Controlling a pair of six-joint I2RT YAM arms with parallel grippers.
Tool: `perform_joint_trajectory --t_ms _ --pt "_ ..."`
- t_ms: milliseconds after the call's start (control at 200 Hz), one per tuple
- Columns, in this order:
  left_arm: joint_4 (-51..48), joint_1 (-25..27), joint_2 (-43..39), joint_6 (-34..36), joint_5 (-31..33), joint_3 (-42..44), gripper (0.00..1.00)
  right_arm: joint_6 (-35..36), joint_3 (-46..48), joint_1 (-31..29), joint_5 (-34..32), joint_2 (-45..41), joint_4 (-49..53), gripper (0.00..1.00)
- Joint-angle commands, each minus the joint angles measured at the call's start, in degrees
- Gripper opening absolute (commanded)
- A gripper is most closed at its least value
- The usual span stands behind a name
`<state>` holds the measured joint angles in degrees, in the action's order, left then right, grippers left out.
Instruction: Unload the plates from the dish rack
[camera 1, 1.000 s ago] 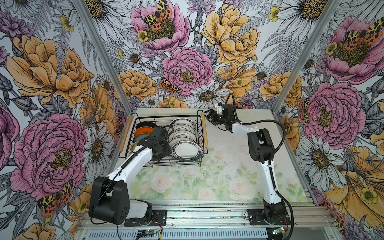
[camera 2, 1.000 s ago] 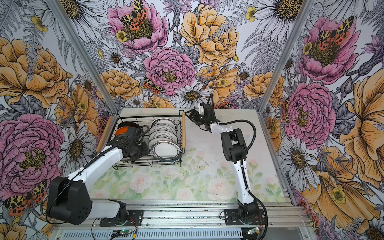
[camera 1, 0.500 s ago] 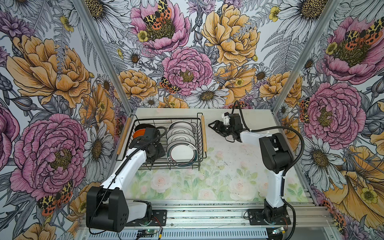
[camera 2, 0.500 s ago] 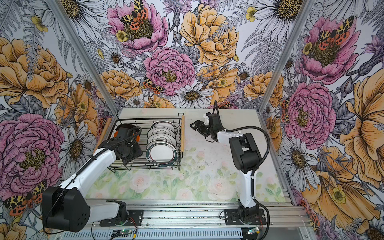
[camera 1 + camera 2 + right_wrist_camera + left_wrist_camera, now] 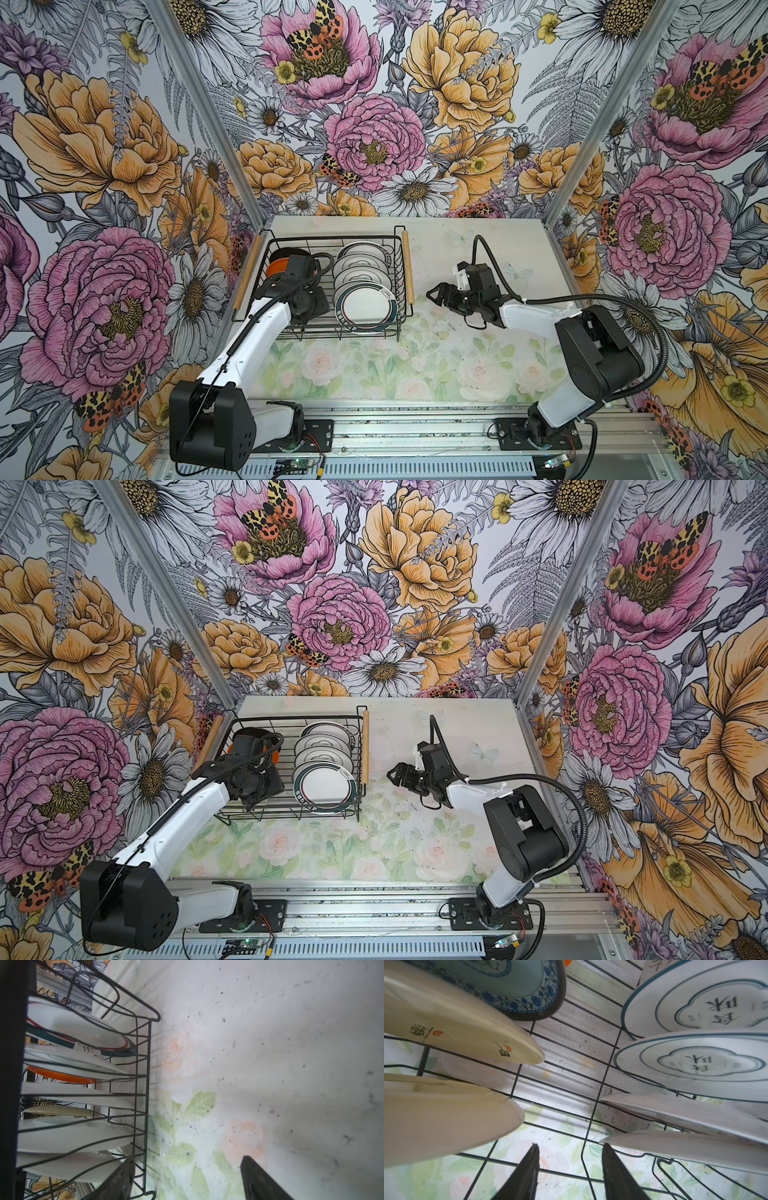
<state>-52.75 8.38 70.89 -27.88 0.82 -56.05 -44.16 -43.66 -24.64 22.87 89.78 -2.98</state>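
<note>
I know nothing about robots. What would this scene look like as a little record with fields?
Surface: pale floral-print tabletop
Rack: rectangular black wire dish rack with wooden handles, on the tabletop's left part
Plates: round white plates with dark rims standing on edge in the right row; orange plate at back left
Left gripper: inside the rack between the two plate rows, open, holding nothing
Right gripper: outside the rack, near its right handle, open, empty
Plates unloaded: none visible
</note>
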Motion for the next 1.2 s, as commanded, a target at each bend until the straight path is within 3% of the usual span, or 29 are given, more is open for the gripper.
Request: perform_joint_trajectory --t_ms 0,290,620,1191 --pt "-1.06 0.50 -1.83 1.29 1.11 -1.87 0.50 1.70 1.97 -5.18 -3.80 -6.18 3.27 0.81" --pt "-1.13 2.32 -4.03 1.60 1.19 -0.87 0.50 -0.19 8.00 -15.33 -11.11 -14.36 1.66 0.80" --pt "-1.15 3.03 -6.58 1.64 1.72 1.47 0.50 0.08 8.92 -25.80 -17.60 -15.04 -0.06 0.79" --pt "-1.00 4.27 -5.27 1.48 1.64 1.90 0.50 0.70 6.22 -27.32 -20.18 -8.46 -8.20 0.78"
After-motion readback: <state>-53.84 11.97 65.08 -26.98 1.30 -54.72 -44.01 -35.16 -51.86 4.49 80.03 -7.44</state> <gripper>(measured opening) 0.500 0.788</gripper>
